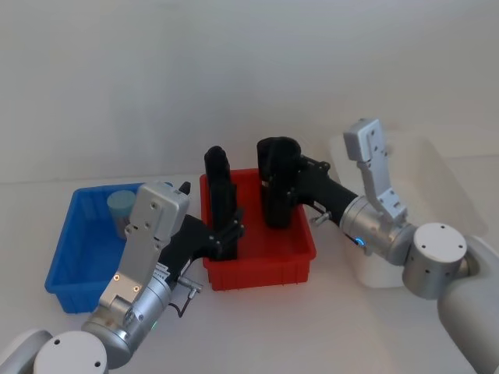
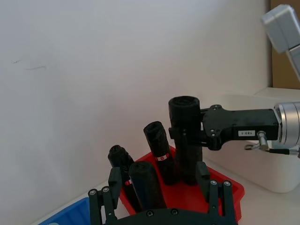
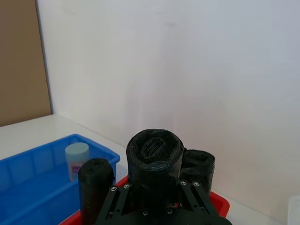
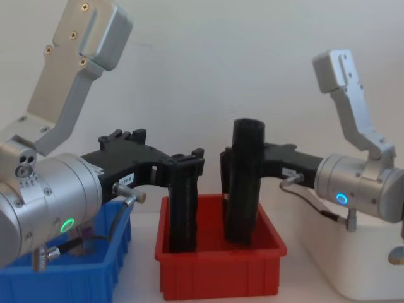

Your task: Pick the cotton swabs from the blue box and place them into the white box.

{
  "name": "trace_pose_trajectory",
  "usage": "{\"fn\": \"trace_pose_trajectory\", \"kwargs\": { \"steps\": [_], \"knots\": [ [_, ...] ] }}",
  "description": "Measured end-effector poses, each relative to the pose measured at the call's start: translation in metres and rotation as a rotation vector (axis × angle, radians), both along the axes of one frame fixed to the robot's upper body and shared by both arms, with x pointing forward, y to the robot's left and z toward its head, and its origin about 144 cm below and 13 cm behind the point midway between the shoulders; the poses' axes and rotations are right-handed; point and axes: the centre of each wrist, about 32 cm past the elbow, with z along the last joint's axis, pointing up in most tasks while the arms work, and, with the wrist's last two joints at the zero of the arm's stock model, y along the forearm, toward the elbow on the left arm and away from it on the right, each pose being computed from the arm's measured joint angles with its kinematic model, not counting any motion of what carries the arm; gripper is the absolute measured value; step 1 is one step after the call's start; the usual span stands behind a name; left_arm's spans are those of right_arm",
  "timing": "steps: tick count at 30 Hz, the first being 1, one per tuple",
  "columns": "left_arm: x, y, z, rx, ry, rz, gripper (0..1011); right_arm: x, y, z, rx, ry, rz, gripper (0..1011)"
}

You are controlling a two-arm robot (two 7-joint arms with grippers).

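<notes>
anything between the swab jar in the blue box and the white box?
Yes. The red bin sits between the blue box and white box, with tall black cylinders and both grippers, left and right, over it.

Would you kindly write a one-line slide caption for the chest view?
Both pincers are at black cylinders over the red bin: left pincer open at one, right pincer closing on another.
</notes>
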Motion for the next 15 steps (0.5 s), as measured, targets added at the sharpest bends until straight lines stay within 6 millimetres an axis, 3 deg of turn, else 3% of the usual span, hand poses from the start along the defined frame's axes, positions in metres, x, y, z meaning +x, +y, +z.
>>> {"fn": "trace_pose_trajectory", "kwargs": {
  "steps": [15],
  "knots": [
    [0.0,0.0,0.0,0.0,0.0,0.0,1004,-0.03,-0.013,0.032,0.063,-0.08,-0.1,378]
  ]
}}
